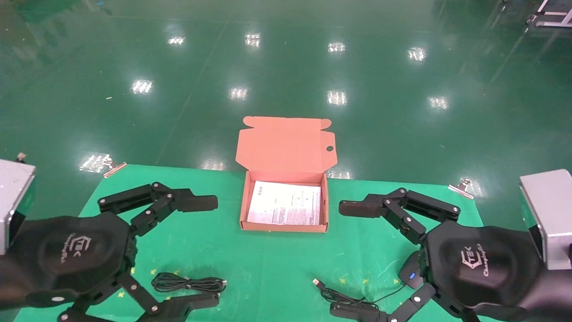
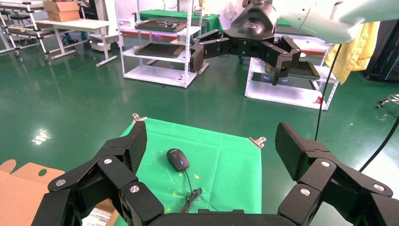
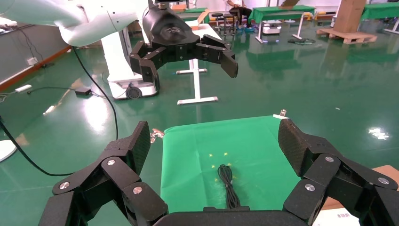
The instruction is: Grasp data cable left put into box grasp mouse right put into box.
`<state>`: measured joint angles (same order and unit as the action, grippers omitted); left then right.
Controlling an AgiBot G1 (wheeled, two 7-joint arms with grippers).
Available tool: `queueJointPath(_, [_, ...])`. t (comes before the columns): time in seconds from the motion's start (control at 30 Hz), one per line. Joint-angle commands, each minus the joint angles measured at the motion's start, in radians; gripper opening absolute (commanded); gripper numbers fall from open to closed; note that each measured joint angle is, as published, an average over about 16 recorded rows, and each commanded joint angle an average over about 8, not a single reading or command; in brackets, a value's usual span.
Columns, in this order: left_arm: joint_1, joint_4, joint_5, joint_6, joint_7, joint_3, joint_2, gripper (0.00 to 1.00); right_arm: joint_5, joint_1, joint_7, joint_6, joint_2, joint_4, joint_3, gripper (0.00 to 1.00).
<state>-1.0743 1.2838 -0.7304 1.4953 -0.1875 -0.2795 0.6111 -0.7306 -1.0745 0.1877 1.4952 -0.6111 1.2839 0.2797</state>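
Note:
The salmon-orange box (image 1: pixel 244 210) stands open at the table's far middle, lid flap up, with a printed sheet inside. The data cable (image 1: pixel 187 283) lies in a looped bundle at the front left; it also shows in the right wrist view (image 3: pixel 227 186). The black mouse (image 1: pixel 411 270) with its blue spot lies at the front right, partly under my right hand, its cord (image 1: pixel 346 297) running left to a silver plug; it also shows in the left wrist view (image 2: pixel 178 159). My left gripper (image 1: pixel 203 252) is open above the cable. My right gripper (image 1: pixel 348 259) is open high above the mouse.
A green cloth (image 1: pixel 268 268) covers the table, held by metal clips at the far corners (image 1: pixel 114 166) (image 1: pixel 462 187). Grey blocks sit at the far left (image 1: pixel 13 188) and far right (image 1: pixel 547 210) edges. Shiny green floor lies beyond.

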Motion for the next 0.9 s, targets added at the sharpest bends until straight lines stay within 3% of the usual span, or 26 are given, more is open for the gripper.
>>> queueJointPath(0.03, [0.0, 0.0, 0.0, 0.0, 0.0, 0.0, 0.0, 1.0, 0.0, 0.0, 0.0, 0.0, 0.0, 0.0, 0.0, 1.0])
queueJointPath(0.63, [-0.003, 0.0, -0.008, -0.002, 0.001, -0.006, 0.005, 1.0, -0.005, -0.002, -0.002, -0.001, 0.002, 0.001, 0.0, 1.0])
queueJointPath(0.9, [-0.065, 0.011, -0.102, 0.028, -0.037, -0.062, 0.017, 1.0, -0.128, -0.072, -0.034, 0.014, 0.016, 0.041, 0.033, 1.0])
